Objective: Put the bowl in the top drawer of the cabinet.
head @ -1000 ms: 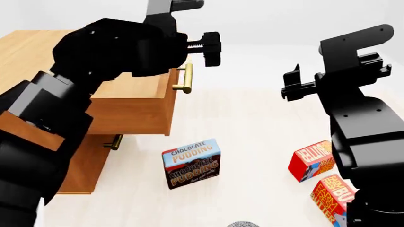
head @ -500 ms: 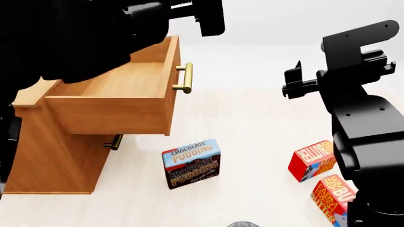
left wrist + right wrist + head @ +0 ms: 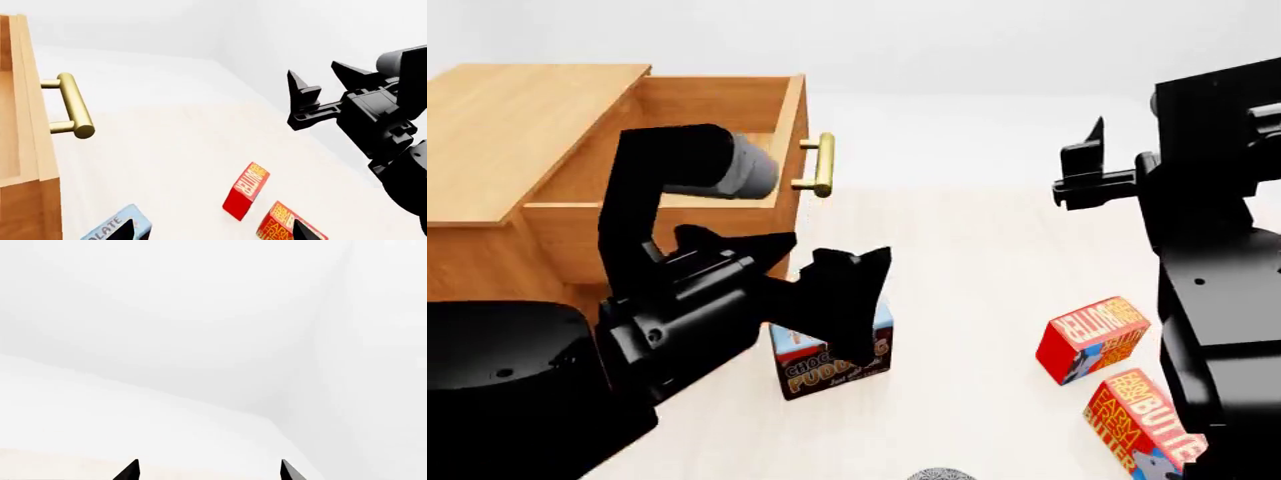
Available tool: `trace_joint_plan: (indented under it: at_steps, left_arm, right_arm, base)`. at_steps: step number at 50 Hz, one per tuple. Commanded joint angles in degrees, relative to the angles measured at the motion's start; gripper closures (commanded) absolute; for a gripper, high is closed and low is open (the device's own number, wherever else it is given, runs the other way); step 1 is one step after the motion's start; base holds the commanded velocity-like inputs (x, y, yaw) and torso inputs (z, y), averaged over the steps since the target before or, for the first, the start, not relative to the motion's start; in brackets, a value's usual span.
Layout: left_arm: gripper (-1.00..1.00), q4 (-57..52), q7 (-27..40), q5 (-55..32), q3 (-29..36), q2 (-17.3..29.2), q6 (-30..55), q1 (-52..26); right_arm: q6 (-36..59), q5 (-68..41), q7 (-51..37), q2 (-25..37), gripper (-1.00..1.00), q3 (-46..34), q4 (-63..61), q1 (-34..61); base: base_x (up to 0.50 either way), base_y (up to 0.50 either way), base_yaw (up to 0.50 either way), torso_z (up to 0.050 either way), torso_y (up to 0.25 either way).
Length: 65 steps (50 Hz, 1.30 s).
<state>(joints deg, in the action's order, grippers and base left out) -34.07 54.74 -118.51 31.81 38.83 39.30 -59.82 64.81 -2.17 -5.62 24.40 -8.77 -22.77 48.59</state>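
- The bowl shows only as a grey speckled sliver at the bottom edge of the head view, at about 5 o'clock from the chocolate pudding box. It rests on the pale floor, near the robot and well apart from the cabinet.
- The top drawer stands pulled out at about 10 o'clock from the pudding box, its brass handle facing the open floor and its inside bare as far as can be seen.
- The left gripper hangs just over the pudding box, below the drawer front. From it the bowl lies at about 5 o'clock, low and toward the robot — the nearer reach of the two, I judge.
- Its fingers stand spread with nothing between them; in the left wrist view only the two dark tips show, wide apart, over the pudding box and a red butter box.
- The right gripper is held high at about 2 o'clock in the head view, well apart from everything on the floor. Its tips in the right wrist view are parted and hold nothing but blank wall between them.
- The bowl is round, so no long axis governs the grasp — the rim may be taken from any side.
- The next move likely calls for bringing an arm down and back toward the bowl.
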Motion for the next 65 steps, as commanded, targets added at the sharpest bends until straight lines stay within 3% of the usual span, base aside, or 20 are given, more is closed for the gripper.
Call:
trace_joint_plan:
  at_steps: [1, 11, 24, 54, 65]
  left_arm:
    - [-1.00, -2.50, -3.09, 4.18, 1.63, 1.68, -0.16, 12.38]
    - [-1.00, 2.89, -8.93, 13.30, 5.57, 1.04, 1.56, 20.09]
    - [-1.00, 8.35, -12.29, 16.94, 9.24, -0.64, 1.59, 25.97]
    - [-1.00, 10.34, -17.40, 21.13, 13.92, -2.34, 3.07, 30.60]
    - [-1.00, 16.92, -18.12, 22.81, 15.22, -6.05, 3.40, 28.23]
  right_arm:
    - [-1.35, 0.88, -1.22, 0.60, -1.00, -0.42, -1.63, -2.51]
    - [-5.68, 0.67, -1.77, -0.23, -1.00, 0.04, 2.59, -4.38]
    - [-6.74, 0.15, -1.74, -0.07, -1.00, 1.04, 3.07, -5.92]
    - [-7.75, -0.30, -1.51, -0.01, -1.00, 0.64, 4.31, -6.44]
    - [-8.55, -0.54, -1.51, 0.08, -1.00, 0.94, 4.84, -7.13]
  base:
    - [0.00, 0.00, 0.00, 0.000, 0.000]
    - [0.00, 0.00, 0.00, 0.000, 0.000]
    - [0.00, 0.00, 0.00, 0.000, 0.000]
    - [0.00, 0.00, 0.00, 0.000, 0.000]
    - [0.00, 0.00, 0.00, 0.000, 0.000]
